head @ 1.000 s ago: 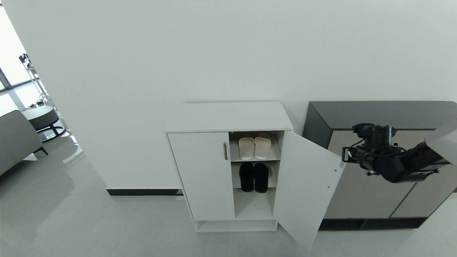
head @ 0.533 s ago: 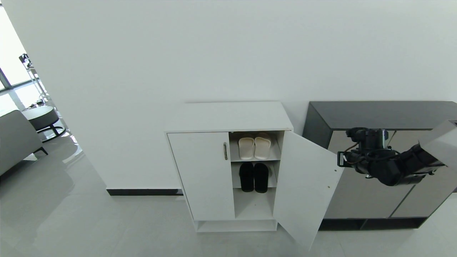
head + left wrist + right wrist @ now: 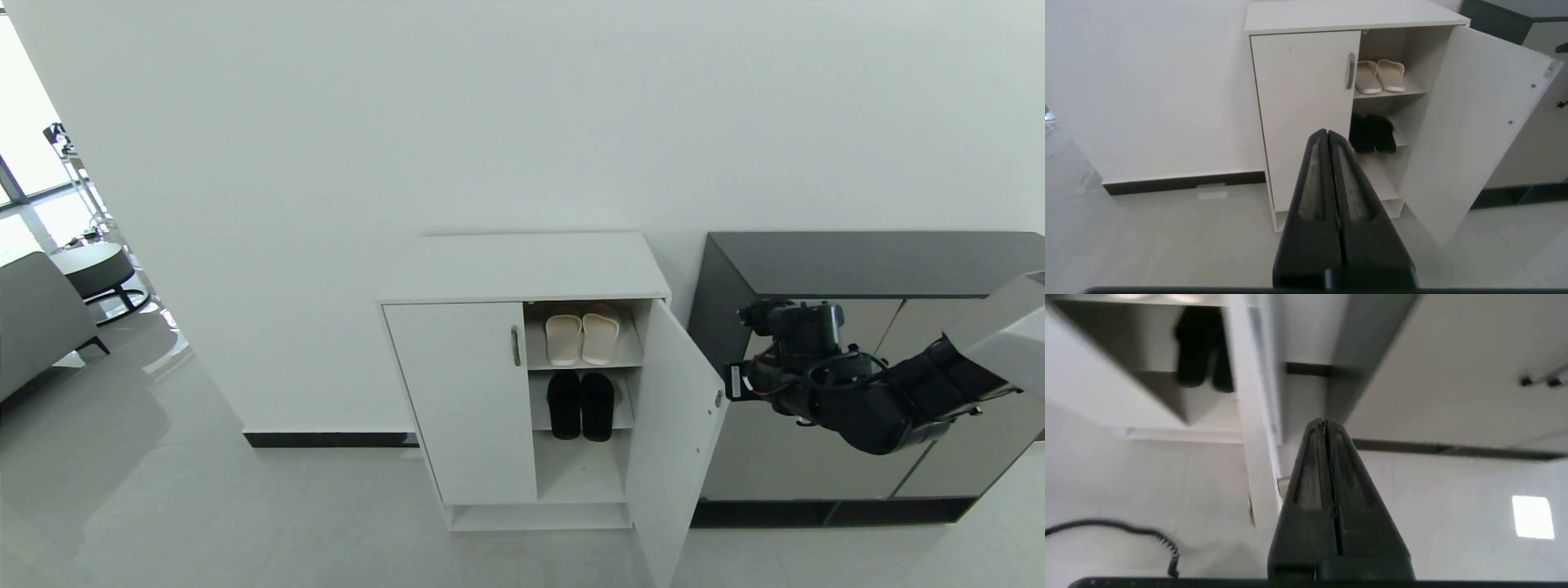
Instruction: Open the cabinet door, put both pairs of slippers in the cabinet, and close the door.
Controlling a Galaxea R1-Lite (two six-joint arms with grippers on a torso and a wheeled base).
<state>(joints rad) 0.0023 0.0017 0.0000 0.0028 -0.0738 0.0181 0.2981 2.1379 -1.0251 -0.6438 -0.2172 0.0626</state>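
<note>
White wall [image 3: 490, 122] behind the cabinet [image 3: 522, 265], pale glossy floor [image 3: 245, 523] under and in front of it. Dark sideboard [image 3: 857, 261] with plain grey-beige fronts stands just beside the cabinet on its right, against the same wall. Grey sofa [image 3: 33, 318] and round side table [image 3: 94, 269] sit well off to the cabinet's left.

The cabinet is white, low and two-doored. Its left door [image 3: 461, 400] is shut. Its right door [image 3: 673, 425] is open, hinged on the cabinet's right side and swung out toward the robot, so the right half of the inside shows three shelf levels.

Right arm comes in from the cabinet's right, in front of the sideboard. The right gripper [image 3: 729, 381] is at the free edge of the right door, on its outer face, about mid-height of the cabinet. It looks to be touching, but contact is not certain. In the right wrist view its fingers are pressed together, nothing between them. The left gripper [image 3: 1328, 135] is out in front of the cabinet, well apart from it, pointing at the left door, fingers closed flat together and holding nothing.

White slippers [image 3: 581, 336]: a pair side by side on the cabinet's top shelf, right half. Black slippers [image 3: 580, 405]: a pair side by side on the shelf directly below. The bottom level under them holds nothing.

Slim metal handle [image 3: 515, 345] is upright on the left door, at its inner edge near the cabinet's middle. Thin dark cable [image 3: 1118, 532] lies on the floor in front of the cabinet.
</note>
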